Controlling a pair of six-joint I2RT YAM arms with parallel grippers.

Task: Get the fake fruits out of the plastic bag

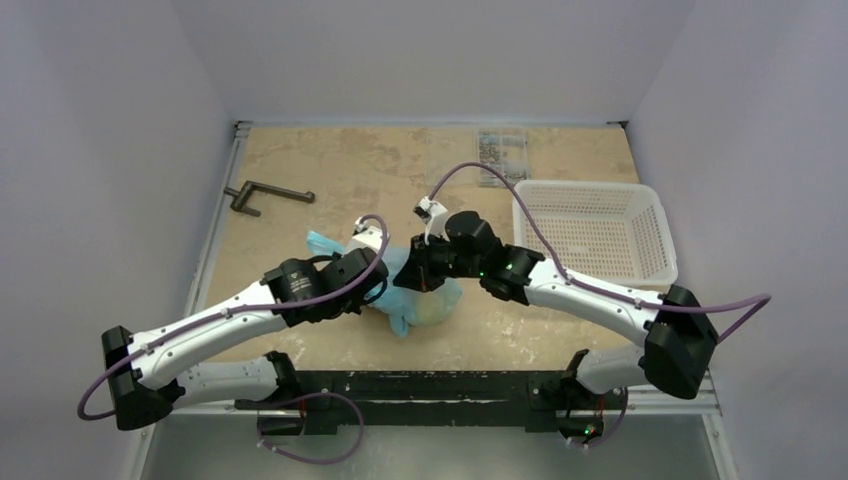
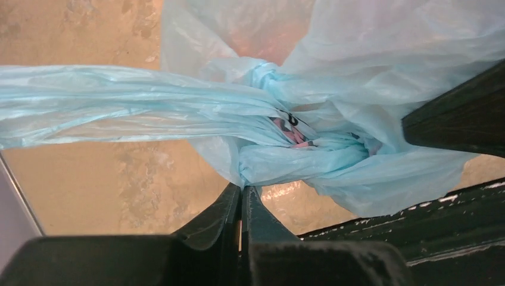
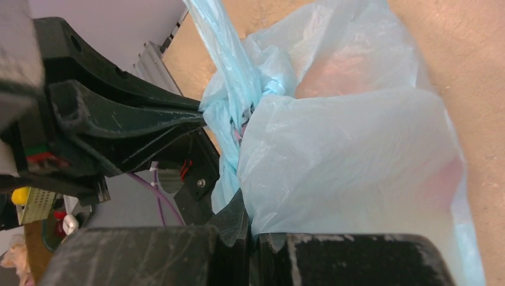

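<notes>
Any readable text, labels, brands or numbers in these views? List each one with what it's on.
Nothing can be read in any view.
plastic bag: dark and pink print bunched in the folds, too crumpled to read.
clear parts box: too small to tell whether it carries a label.

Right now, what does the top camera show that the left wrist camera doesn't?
Only the top view: the white basket, a dark crank, a clear parts box, and the left arm and right arm meeting at the bag. Only the left wrist: the bag's twisted knot, pink and dark print in the folds, and the left jaws shut on a fold. Both: the blue bag and the tan table.
</notes>
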